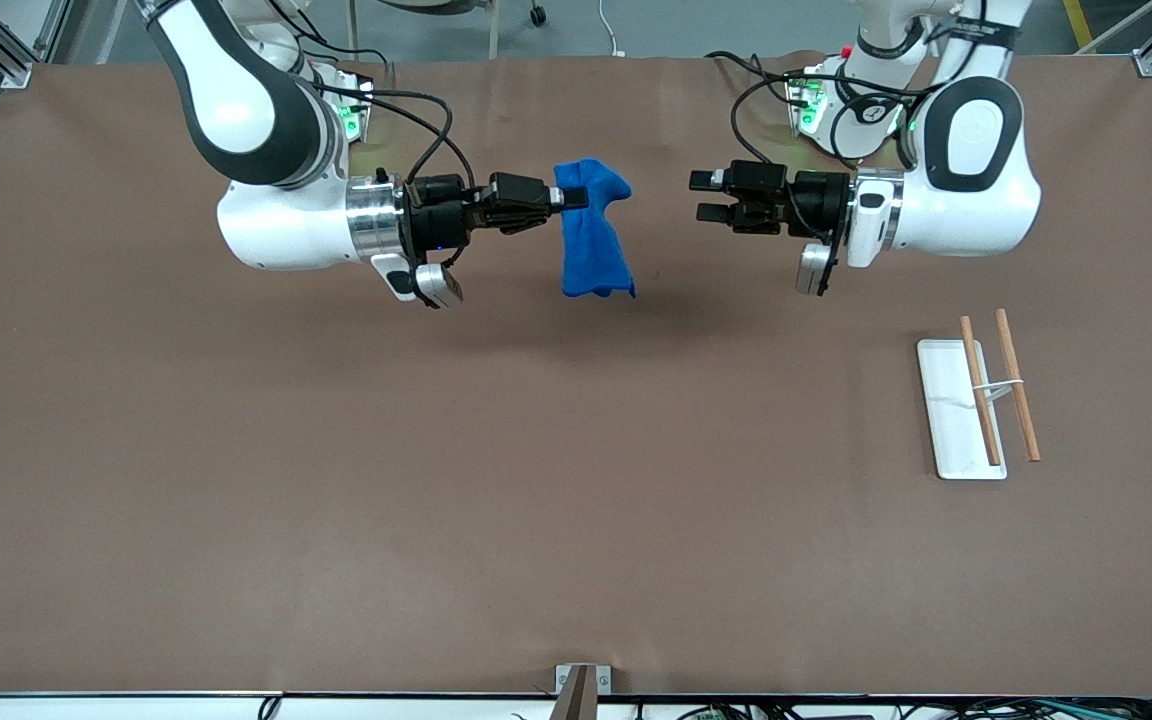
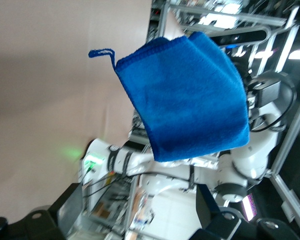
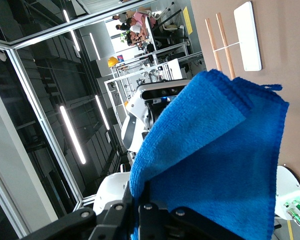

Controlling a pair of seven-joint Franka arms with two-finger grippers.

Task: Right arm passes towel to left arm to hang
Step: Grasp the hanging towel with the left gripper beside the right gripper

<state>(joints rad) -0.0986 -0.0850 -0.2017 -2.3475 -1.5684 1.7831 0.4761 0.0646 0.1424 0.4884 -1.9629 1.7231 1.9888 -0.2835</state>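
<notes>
So the right gripper (image 1: 564, 199) was pinching the blue towel (image 1: 591, 235) by its top edge so it dangled above the table (image 1: 336, 500), letting the left gripper (image 1: 706, 196), spread wide just beside it, come grab it for the wooden rack (image 1: 981, 400).

The towel (image 1: 591, 235) hangs between right gripper (image 1: 564, 198) and left gripper (image 1: 701, 196).

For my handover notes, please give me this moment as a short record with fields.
towel: blue towel hangs in the air over the table, one edge pinched
right gripper: jaws shut on the towel
left gripper: jaws open, faces the towel, apart from it
rack: white base with two wooden rods, toward the left arm's end, nothing on it
handover: not yet done
</notes>
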